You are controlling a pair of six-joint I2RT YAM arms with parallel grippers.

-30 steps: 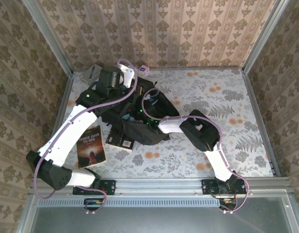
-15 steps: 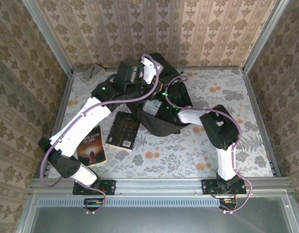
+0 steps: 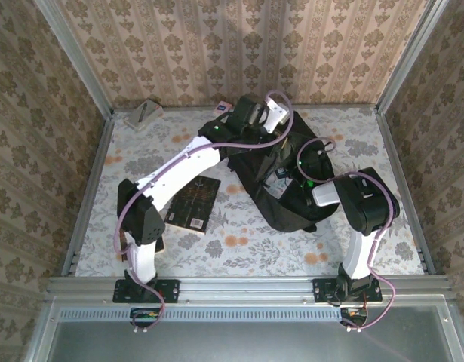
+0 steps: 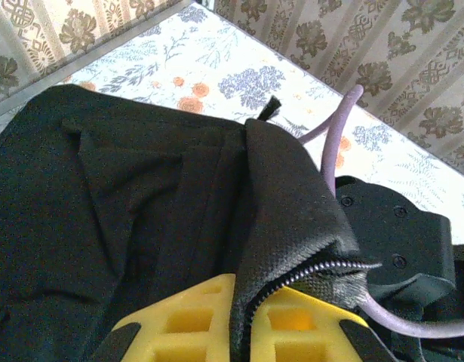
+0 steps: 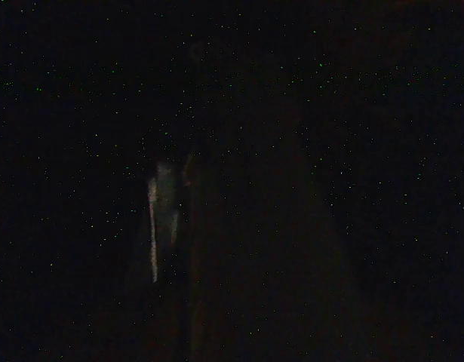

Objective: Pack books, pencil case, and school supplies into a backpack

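Observation:
The black backpack (image 3: 288,197) lies right of the table's middle, and its fabric (image 4: 126,196) takes up most of the left wrist view. My left gripper (image 4: 247,305) is shut on the backpack's zipped edge, with the zip running between the yellow fingers (image 4: 179,317). From above, the left gripper (image 3: 271,124) is at the bag's far top. My right forearm (image 3: 326,194) reaches into the bag's mouth, hiding its gripper; the right wrist view is almost black. A black book (image 3: 194,202) lies flat left of the bag. A tiny pink-white packet (image 3: 220,108) sits by the back wall.
A grey box-like object (image 3: 143,115) rests in the back left corner. Metal frame rails border the flowered table (image 3: 367,143) on all sides. The left arm (image 3: 179,170) stretches diagonally over the table's left half.
Both arms and the backpack have swung to the right across the table, the left gripper still holding the bag's edge. The book with the orange glow is now hidden under the left arm.

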